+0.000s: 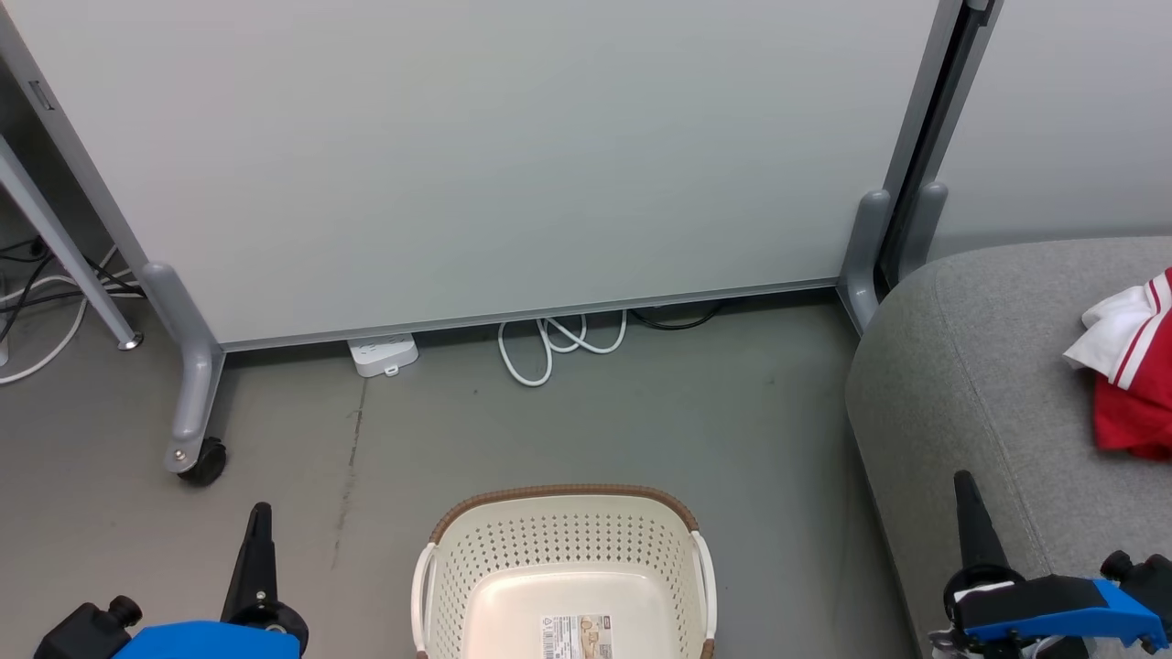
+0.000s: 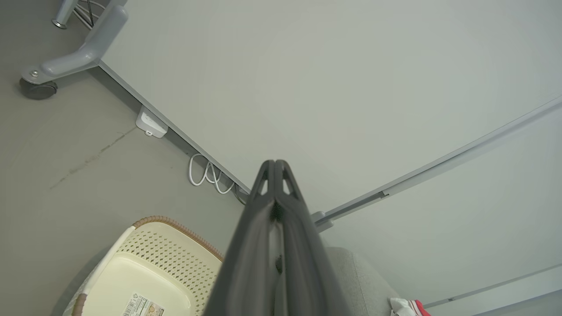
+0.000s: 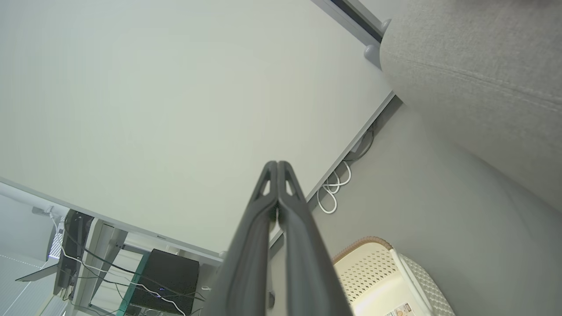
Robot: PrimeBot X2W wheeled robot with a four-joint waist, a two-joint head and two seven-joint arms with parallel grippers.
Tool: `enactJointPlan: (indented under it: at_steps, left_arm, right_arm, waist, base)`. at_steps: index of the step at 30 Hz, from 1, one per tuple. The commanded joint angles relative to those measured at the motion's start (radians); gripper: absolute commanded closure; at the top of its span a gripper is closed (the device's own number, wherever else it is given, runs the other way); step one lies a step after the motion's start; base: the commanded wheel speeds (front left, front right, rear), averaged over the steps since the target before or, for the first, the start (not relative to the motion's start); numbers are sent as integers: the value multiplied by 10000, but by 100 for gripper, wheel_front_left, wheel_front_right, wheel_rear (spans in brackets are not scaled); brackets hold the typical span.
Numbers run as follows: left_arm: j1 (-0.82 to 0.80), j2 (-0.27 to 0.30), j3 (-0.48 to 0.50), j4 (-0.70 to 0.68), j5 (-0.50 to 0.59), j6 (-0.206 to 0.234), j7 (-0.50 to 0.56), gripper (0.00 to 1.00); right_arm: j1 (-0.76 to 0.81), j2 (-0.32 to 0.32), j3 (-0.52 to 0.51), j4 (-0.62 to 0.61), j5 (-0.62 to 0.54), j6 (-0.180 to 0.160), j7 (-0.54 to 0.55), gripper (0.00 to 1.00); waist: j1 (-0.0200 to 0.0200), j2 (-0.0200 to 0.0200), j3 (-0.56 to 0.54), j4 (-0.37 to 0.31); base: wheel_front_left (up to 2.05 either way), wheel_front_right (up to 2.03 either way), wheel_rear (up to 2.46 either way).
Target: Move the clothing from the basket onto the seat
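- Fingers [image 2: 263, 228] of the left gripper [image 1: 260, 523] were pressed flat together, holding nothing. Right gripper [image 1: 967, 490] was the same, closed and empty, near the edge of the seat [image 1: 971, 366].
- And the basket [image 1: 568, 495]?
- Bare as far as I could see, just the label [image 1: 576, 636] on its bottom. Red and white clothing [image 1: 1131, 366] lay on the seat, cut off by the frame edge. Looked pretty much done to me, unless something hid in the basket's near end.

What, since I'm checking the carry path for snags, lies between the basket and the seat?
Bare grey floor. Nothing lies on the stretch between the basket and the seat, as the head view shows.
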Motion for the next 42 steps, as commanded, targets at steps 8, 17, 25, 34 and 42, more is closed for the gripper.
enactJointPlan:
  at_steps: [8, 17, 25, 34, 42]
  left_arm:
    - [-328, 58, 168, -166, -1015, -63, 268, 100]
    - [-354, 63, 284, -187, -1929, -92, 518, 100]
    - [-384, 66, 361, -204, -2597, -110, 679, 100]
    - [-434, 71, 441, -228, -3489, -124, 909, 100]
    - [-463, 73, 508, -244, -4075, -137, 1055, 100]
  right_arm:
    - [-311, -8, -95, -136, 1041, -2, 265, 100]
    - [-398, -6, -163, -149, 1972, -3, 510, 100]
    - [-451, -5, -210, -156, 2638, -3, 684, 100]
    - [-505, -3, -272, -167, 3517, -4, 921, 100]
    - [-551, -2, -315, -172, 4102, -5, 1088, 100]
  waist:
    - [-1, 0, 30, -40]
    - [-1, 0, 63, -85]
    - [-1, 0, 88, -120]
    - [-1, 0, 125, -170]
    - [-1, 0, 151, -205]
  base:
    - [0, 0, 0]
    - [0, 0, 0]
    - [0, 0, 0]
    - [0, 0, 0]
    - [0, 0, 0]
